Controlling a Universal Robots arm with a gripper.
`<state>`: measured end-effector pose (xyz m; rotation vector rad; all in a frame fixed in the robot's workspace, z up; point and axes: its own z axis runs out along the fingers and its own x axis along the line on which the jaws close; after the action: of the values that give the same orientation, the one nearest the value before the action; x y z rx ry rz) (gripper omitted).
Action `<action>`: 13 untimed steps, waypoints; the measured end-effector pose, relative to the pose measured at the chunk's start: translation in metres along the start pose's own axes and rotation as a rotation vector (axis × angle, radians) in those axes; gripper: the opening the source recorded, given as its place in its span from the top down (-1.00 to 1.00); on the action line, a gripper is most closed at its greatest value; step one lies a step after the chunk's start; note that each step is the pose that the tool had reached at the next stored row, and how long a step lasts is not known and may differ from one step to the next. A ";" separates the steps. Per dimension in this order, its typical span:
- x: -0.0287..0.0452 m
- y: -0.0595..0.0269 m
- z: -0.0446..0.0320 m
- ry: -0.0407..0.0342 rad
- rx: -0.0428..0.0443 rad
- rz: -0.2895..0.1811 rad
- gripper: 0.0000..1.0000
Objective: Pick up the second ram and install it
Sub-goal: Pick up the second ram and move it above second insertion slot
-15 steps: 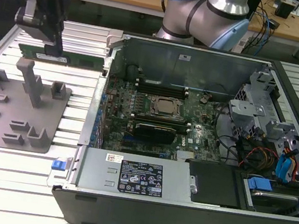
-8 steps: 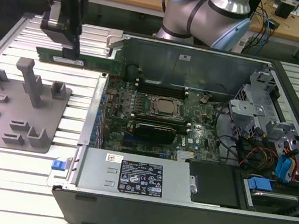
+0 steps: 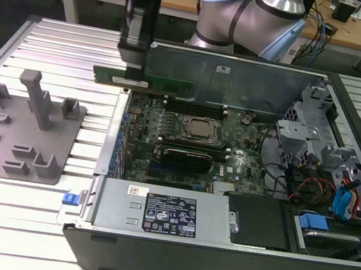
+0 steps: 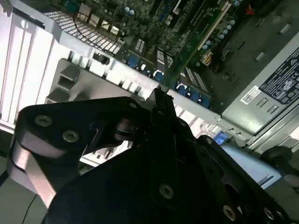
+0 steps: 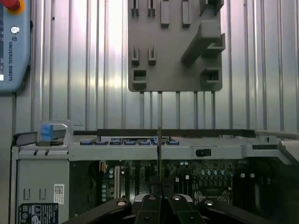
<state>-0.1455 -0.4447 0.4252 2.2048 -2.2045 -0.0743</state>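
Green ram [image 3: 154, 83] held by gripper [image 3: 132, 76], jaws closed on it, grip off-centre toward exterior view's left. Stick level, on edge, hanging over rear corner of case [image 3: 247, 77], above board. First wrist view: ram [image 5: 159, 144] edge-on, running straight out from gripper [image 5: 159, 198]. Slots [image 3: 195, 108] by processor [image 3: 200, 130] near, lower. Judgement: set stick parallel to slot, keep upright, clear case wall, lower straight, press evenly; off-centre grip may tilt it.
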 end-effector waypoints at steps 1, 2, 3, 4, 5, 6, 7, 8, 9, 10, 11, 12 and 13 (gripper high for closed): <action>0.0000 -0.0120 -0.0005 0.0000 -0.0006 0.000 0.82; 0.0000 -0.0210 -0.0009 -0.0001 -0.0011 0.000 0.82; 0.0000 -0.0317 -0.0014 -0.0001 -0.0017 0.000 0.82; 0.0000 -0.0383 -0.0016 0.0000 -0.0022 0.000 0.82; 0.0000 -0.0429 -0.0018 -0.0001 -0.0024 0.000 0.82; 0.0000 -0.0527 -0.0022 0.0000 -0.0030 0.000 0.82; 0.0000 -0.0584 -0.0024 0.0000 -0.0033 0.000 0.82; 0.0000 -0.0638 -0.0026 0.0000 -0.0034 0.000 0.82; 0.0000 -0.0700 -0.0028 0.0000 -0.0035 0.000 0.82; 0.0000 -0.0746 -0.0030 0.0000 -0.0036 0.000 0.82; -0.0001 -0.0822 -0.0031 0.0000 -0.0038 0.000 0.82; -0.0002 -0.0868 -0.0030 -0.0001 -0.0041 0.000 0.82; -0.0005 -0.0930 -0.0019 -0.0001 -0.0051 0.000 0.82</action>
<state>-0.0525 -0.4442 0.4224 2.2022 -2.2019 -0.0799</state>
